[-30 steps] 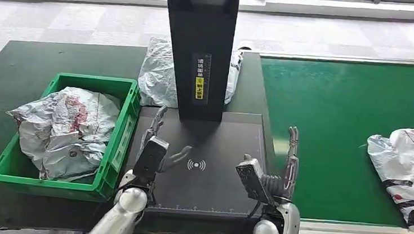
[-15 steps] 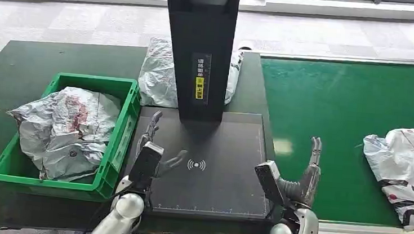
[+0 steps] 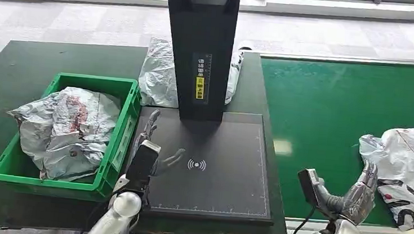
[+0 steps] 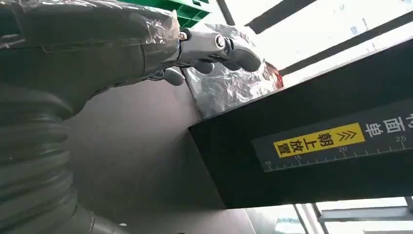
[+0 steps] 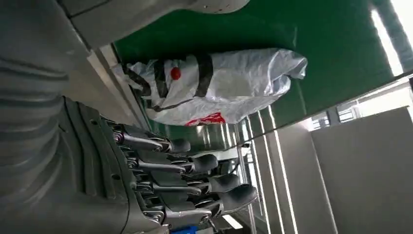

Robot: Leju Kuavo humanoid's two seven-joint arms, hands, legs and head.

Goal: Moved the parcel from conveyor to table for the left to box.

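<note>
The task is at its opening stage, as far as these views show: the parcel (image 3: 409,171) lies on the green conveyor (image 3: 330,105) at the right edge of the head view, not yet lifted. The right hand (image 3: 356,195) sits at the lower right of the frame, just beside the parcel's near-left corner, its fingers spread and holding nothing; whether the fingertips already brush the plastic I cannot tell. In the right wrist view the same parcel (image 5: 214,83) lies flat on the belt beyond the loosely extended fingers (image 5: 195,165), apart from them. The left hand (image 3: 148,148) waits at lower centre-left over the black scanner pad (image 3: 218,152), fingers released and empty, between the pad's centre and the green box (image 3: 111,159), which already holds a crumpled grey bag (image 3: 65,124). Another grey bag (image 3: 157,73) rests behind the black scanner post (image 3: 200,37). Everything is left to do: grasping the parcel, carrying it to the table (image 3: 22,72), and the left hand boxing it.
</note>
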